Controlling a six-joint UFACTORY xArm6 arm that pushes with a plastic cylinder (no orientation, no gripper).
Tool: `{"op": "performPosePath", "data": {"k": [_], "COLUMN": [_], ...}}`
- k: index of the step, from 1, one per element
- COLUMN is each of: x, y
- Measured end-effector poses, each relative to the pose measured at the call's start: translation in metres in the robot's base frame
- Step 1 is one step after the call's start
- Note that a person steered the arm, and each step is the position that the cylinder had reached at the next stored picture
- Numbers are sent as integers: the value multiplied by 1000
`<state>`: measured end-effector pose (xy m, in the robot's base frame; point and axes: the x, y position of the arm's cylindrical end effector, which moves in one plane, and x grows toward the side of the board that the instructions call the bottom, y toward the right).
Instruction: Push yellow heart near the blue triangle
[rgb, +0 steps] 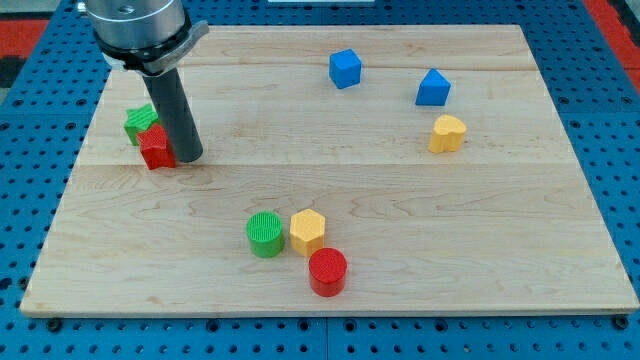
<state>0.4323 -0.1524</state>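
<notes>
Wooden board on blue pegboard. My tip, bare rod gripping nothing, near left edge, touching red block. Yellow heart far across toward right edge, just below blue triangle; push runs rightward.

1. There is only one camera view. It looks from the near side of the wooden board, raised above it and tilted down toward the far edge.
2. The board narrows toward the view's top, which confirms the slanted angle rather than a straight overhead look.
3. The camera sits fairly close: the board fills nearly the whole frame, with only strips of the blue pegboard base around it.
4. The arm enters at the far left, cropped by the top edge.
5. No second view shares the scene.
</notes>
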Motion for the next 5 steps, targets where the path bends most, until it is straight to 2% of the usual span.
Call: {"op": "performPosePath", "data": {"k": [1, 2, 3, 4, 5], "x": [19, 34, 26, 19, 13], "y": [-6, -51, -93, -83, -31]}}
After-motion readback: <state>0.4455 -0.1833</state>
